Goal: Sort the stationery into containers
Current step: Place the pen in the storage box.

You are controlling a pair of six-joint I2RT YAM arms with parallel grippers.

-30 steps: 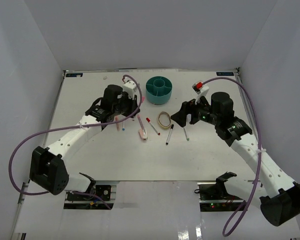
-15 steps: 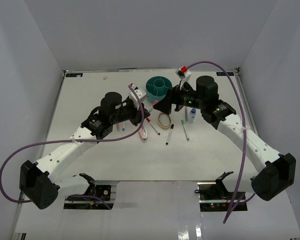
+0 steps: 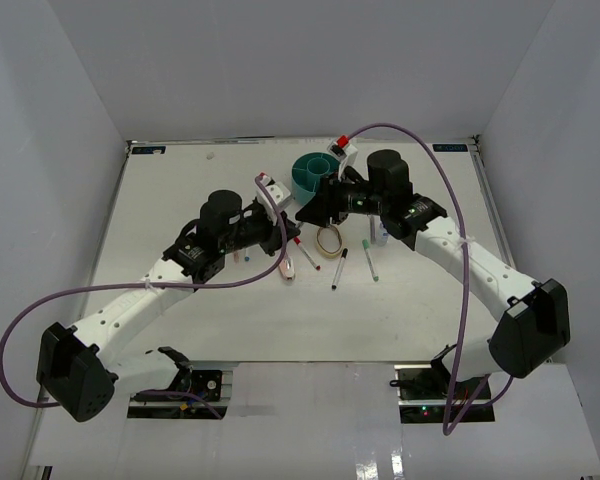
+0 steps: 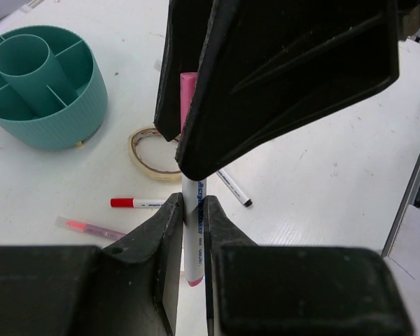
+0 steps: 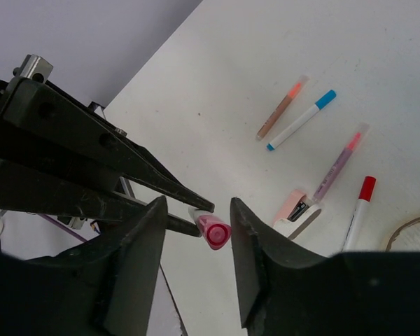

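My left gripper (image 4: pixel 190 203) is shut on a white pen (image 4: pixel 193 231) with a pink cap (image 5: pixel 215 232), holding it in the air to the near left of the teal organizer (image 3: pixel 302 183). My right gripper (image 5: pixel 198 201) has come up to it. Its jaws stand on either side of the pink cap, with a gap on each side. Its dark fingers (image 4: pixel 280 77) tower over the pen in the left wrist view. A tan roll of tape (image 3: pixel 328 240), a red pen (image 3: pixel 305 253), a black pen (image 3: pixel 338 270) and a green pen (image 3: pixel 370 264) lie on the table.
A pink eraser-like item (image 5: pixel 297 206) lies near a blue-capped pen (image 5: pixel 301 119), an orange one (image 5: pixel 282 107) and a thin pink one (image 5: pixel 339 164). White walls enclose the table on three sides. Purple cables loop over both arms.
My right arm swung left from the table's right side to the left gripper, and its jaws narrowed around the pink cap. The left gripper shifted right, still holding the pen.
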